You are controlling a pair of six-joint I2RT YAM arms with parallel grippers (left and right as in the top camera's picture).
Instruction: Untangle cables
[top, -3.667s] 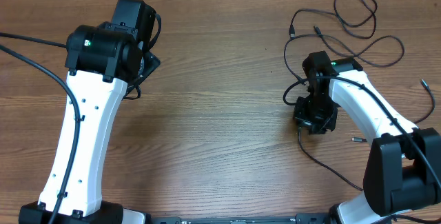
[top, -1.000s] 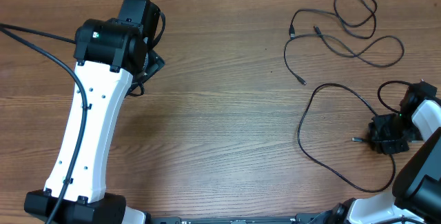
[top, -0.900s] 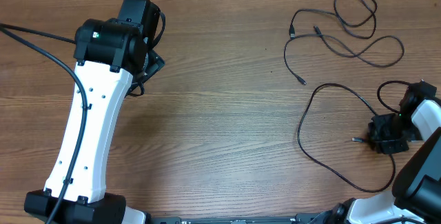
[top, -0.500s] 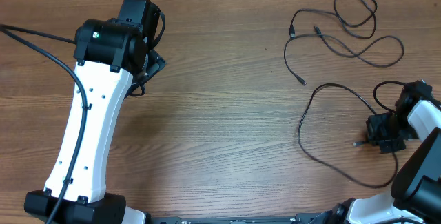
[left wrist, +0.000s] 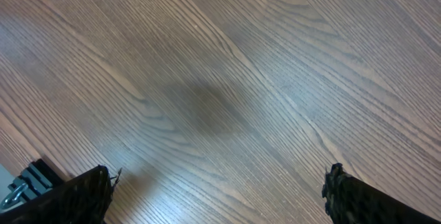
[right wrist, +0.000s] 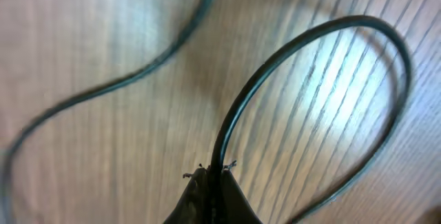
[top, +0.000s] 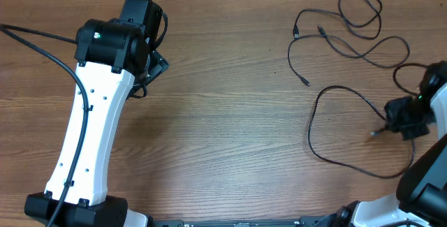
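Overhead: thin black cables (top: 353,52) sprawl on the bench (top: 230,122) at 1 to 2 o'clock. Below them, one cable's loop (top: 310,130) reaches the right fingers (top: 397,122) at 3 o'clock. The left arm (top: 87,129) stands at 9 o'clock, well apart from them.

Left wrist: the left fingers (left wrist: 76,196) are spread wide over bare bench, holding nothing.

Right wrist: the right fingers pinch the loop, which arcs from 6 toward 1 o'clock. Another strand (right wrist: 103,92) crosses at 10 o'clock.
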